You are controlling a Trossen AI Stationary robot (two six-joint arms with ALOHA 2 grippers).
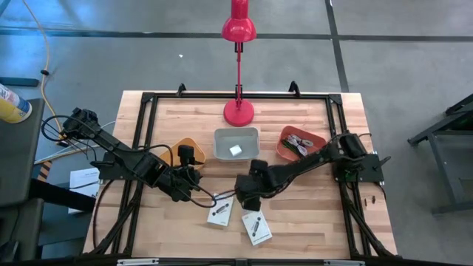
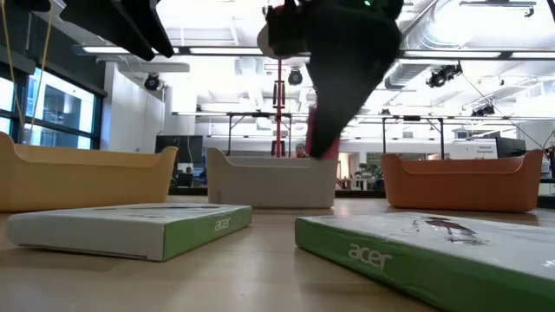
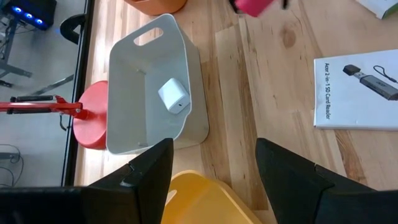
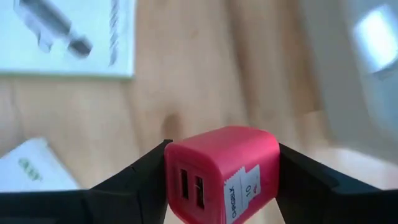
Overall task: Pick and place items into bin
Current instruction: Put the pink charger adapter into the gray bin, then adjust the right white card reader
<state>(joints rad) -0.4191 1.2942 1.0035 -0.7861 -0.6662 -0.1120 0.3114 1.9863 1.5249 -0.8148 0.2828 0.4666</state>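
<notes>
Your right gripper (image 4: 221, 180) has its fingers clamped on the pink charger cube (image 4: 219, 174); your left gripper (image 3: 211, 168) has fingers apart over the worktop (image 1: 310, 214).

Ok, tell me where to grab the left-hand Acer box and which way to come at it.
Take the left-hand Acer box across its narrow width, on its two long edges, coming straight down. It lies flat and thin on the table, and the other box sits apart, so both edges are free. The open left claw is empty; the right claw holds the pink cube.

three bins (image 1: 236, 144), two white cards (image 1: 220, 210), two cubes (image 3: 174, 96), one lamp (image 1: 239, 29)
</notes>
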